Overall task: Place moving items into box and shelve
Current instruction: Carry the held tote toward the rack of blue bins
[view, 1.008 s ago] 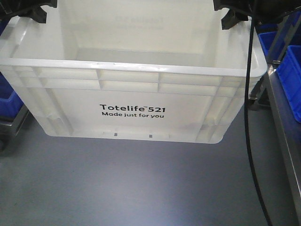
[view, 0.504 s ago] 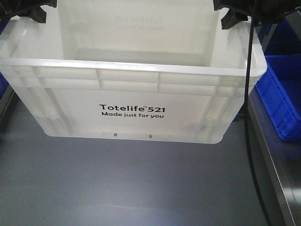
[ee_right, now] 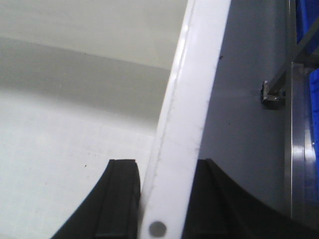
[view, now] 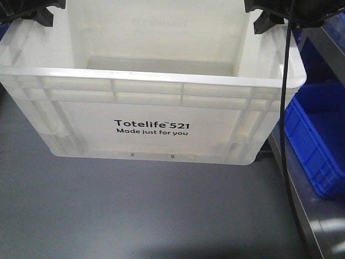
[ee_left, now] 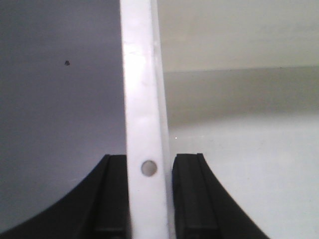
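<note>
Two grips carried the white Totelife box (view: pixel 151 129), your left fingers (ee_left: pixel 192 199) and right fingers (ee_right: pixel 119 199) each clenched across its thick rim at opposite ends, above the grey floor (view: pixel 135 216) beside a blue bin (view: pixel 318 145).

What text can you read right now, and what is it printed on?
"Totelife 521": near wall of the white box.
"Made just for you": directly beneath, same wall.
Faint print on the far wall: too faint to read.
Wrist views: no text.
</note>
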Controlling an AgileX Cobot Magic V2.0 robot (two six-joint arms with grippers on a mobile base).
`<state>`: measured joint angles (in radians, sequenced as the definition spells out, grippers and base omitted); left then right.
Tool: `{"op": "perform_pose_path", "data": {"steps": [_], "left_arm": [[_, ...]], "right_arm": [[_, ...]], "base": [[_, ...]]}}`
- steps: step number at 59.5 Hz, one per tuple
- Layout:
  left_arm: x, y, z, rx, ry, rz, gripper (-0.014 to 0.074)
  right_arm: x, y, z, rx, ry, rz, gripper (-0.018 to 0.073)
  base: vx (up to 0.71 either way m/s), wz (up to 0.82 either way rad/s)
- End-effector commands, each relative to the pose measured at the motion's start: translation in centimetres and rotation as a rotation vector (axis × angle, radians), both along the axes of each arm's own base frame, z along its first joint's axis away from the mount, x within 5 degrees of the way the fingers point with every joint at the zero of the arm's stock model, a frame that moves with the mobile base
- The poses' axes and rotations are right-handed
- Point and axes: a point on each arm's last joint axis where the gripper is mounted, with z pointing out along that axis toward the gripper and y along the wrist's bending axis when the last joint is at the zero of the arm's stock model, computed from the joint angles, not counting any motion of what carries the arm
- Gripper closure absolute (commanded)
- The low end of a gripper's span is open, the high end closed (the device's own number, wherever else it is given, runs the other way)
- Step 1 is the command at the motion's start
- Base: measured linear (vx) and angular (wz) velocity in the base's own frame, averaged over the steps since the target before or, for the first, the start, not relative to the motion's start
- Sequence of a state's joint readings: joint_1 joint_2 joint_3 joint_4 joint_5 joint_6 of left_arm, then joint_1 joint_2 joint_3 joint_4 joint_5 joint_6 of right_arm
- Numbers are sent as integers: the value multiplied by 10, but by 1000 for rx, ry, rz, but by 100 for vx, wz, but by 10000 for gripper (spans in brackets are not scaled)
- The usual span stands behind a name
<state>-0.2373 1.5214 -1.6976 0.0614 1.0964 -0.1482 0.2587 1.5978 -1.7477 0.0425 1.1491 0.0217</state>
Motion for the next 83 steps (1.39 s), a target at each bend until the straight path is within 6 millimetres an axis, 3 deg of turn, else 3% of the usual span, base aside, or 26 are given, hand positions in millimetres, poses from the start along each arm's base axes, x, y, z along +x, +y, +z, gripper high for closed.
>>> {"op": "perform_pose_path", "data": {"steps": [1, 83], "left_arm": [[-11, -3, 40, -79, -228, -28, 610], [-11, -3, 40, -80, -228, -28, 610]], "right_arm": [[-14, 4, 41, 93, -202, 44, 572], [-14, 4, 41, 93, -202, 44, 572]], "base": [[47, -15], [49, 4]]}}
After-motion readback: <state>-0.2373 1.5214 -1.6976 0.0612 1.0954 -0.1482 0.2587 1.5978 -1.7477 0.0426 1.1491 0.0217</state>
